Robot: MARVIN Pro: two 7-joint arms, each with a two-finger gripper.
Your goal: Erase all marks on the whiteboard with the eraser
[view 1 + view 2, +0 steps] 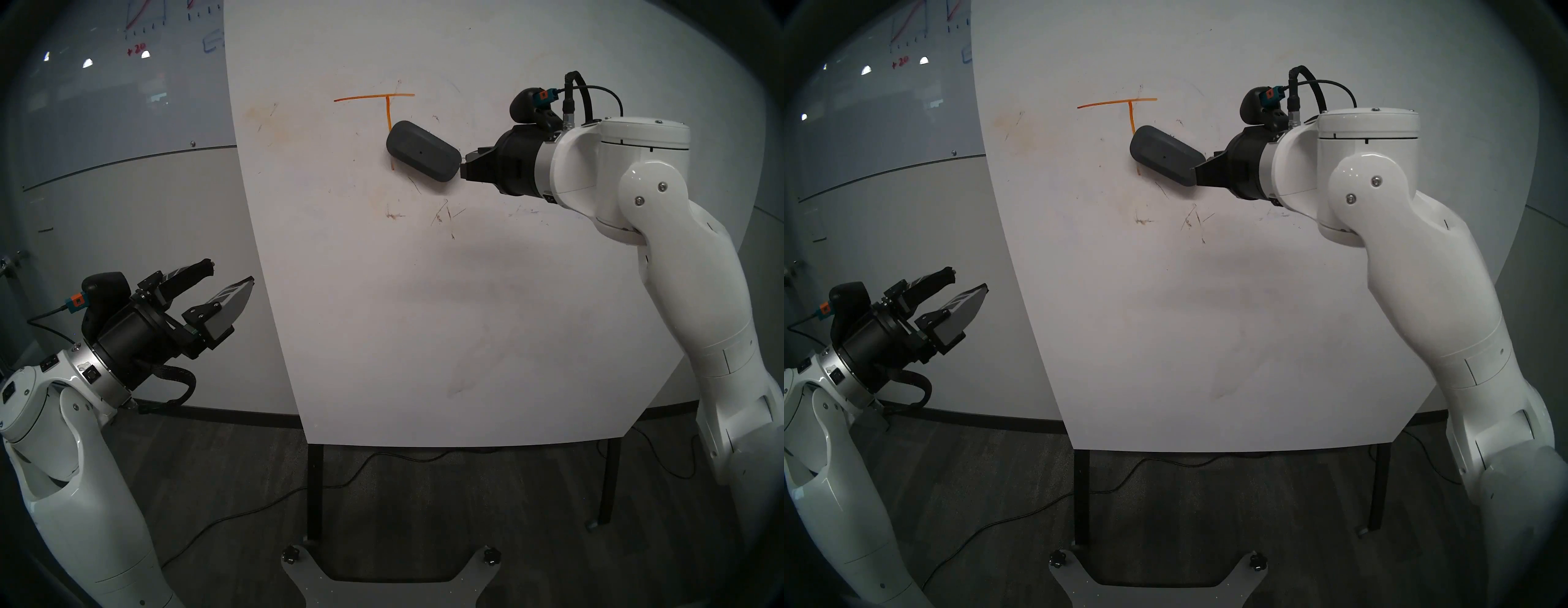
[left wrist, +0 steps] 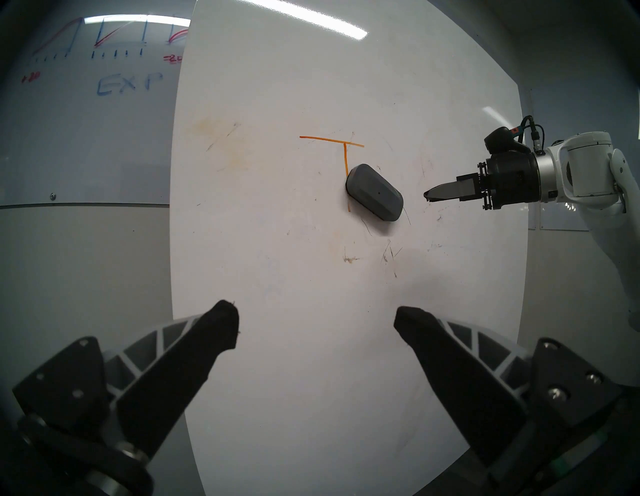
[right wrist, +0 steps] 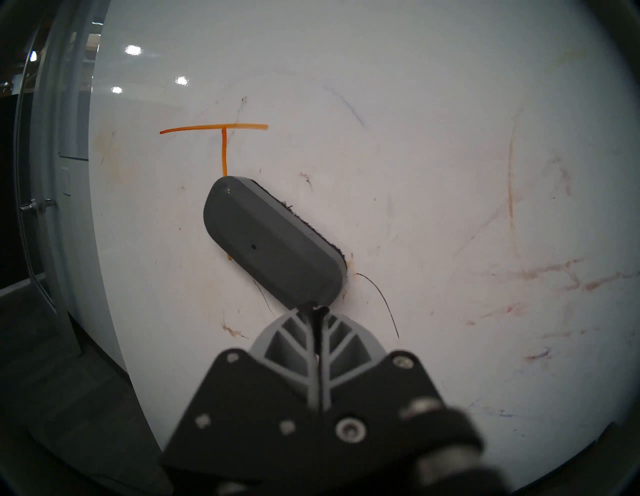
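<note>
The whiteboard (image 1: 424,318) stands upright, facing me. An orange "T" mark (image 1: 373,98) is drawn on it, with dark scribbles (image 1: 441,214) lower down and a pale orange smudge (image 1: 271,123) to the left. The dark grey eraser (image 1: 422,156) clings slantwise to the board over the T's stem. My right gripper (image 1: 462,167) is shut, its tips by the eraser's right end. In the left wrist view the right gripper (image 2: 426,194) stands clear of the eraser (image 2: 375,195), holding nothing. My left gripper (image 1: 229,276) hangs open off the board's left edge.
A greyish glass board (image 1: 127,85) with red and blue graphs covers the wall at the back left. The whiteboard's dark legs (image 1: 315,488) stand on the floor, where cables (image 1: 254,505) trail. My own base (image 1: 390,569) is at the bottom centre.
</note>
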